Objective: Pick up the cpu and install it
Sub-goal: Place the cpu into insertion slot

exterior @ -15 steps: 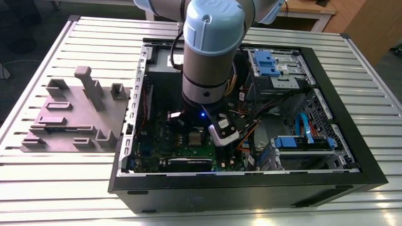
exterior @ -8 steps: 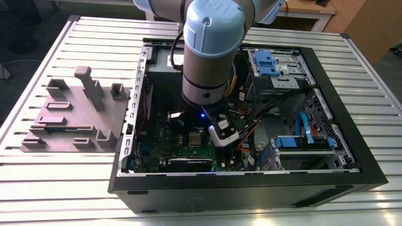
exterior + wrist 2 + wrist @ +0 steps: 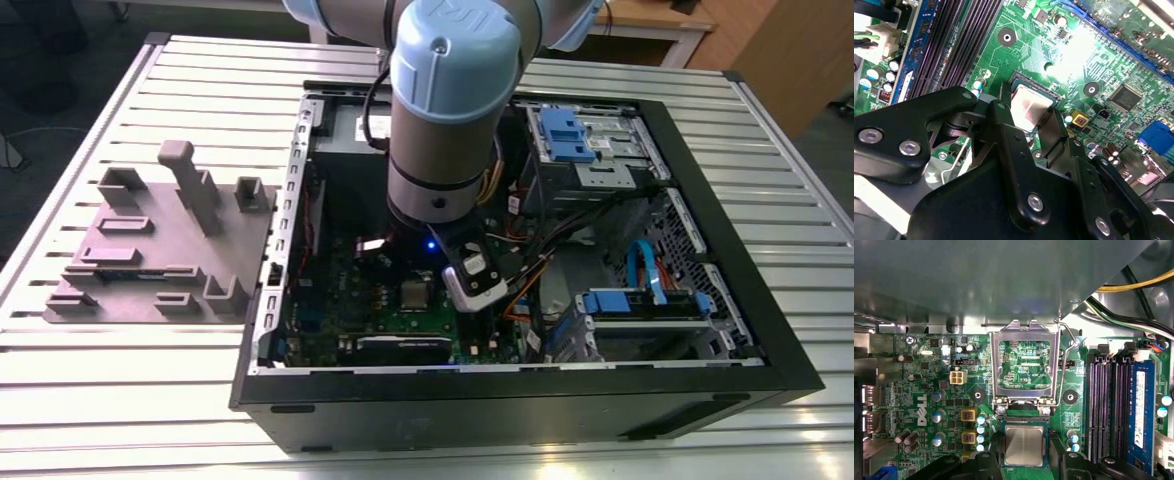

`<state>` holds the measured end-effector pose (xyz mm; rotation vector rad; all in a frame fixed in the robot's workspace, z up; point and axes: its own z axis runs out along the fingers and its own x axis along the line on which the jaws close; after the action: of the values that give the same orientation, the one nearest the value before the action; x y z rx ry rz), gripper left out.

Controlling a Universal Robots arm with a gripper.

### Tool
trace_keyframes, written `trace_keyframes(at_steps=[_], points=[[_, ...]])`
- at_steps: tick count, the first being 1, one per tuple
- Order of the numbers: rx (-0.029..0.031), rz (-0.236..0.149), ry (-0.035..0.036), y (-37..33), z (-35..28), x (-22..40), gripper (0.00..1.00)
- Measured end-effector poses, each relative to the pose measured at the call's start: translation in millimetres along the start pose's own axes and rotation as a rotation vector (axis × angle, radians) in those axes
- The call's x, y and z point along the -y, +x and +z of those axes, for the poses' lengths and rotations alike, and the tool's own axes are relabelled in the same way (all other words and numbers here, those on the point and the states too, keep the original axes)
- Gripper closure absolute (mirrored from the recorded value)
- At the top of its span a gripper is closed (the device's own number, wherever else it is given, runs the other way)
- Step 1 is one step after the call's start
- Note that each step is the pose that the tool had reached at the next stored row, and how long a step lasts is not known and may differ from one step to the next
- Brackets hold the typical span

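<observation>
While poised over the chip (image 3: 1024,445), at six o'clock from the wrist (image 3: 434,215) in the exterior view, cannot tell whether gripper (image 3: 1030,115) clamps or merely flanks it.

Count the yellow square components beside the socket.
3 yellow components: one level with the frame hinge, one level with the cpu in the claw, one below partly hidden by the claw, which may hide more.

Arm (image 3: 451,110), single: grey-and-blue wrist segment upright in the exterior view, reaching straight down; black gripper (image 3: 1031,111) at its lower end, pointed downward, its two fingers (image 3: 1004,135) set against opposite sides of the cpu (image 3: 1024,446) in both wrist views.
</observation>
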<state>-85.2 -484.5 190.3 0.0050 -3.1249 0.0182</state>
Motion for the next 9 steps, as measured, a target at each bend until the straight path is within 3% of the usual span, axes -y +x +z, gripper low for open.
trace_keyframes(at_steps=[9], points=[[0.0000,0.000,0.0001,0.0,0.8,0.3,0.54]])
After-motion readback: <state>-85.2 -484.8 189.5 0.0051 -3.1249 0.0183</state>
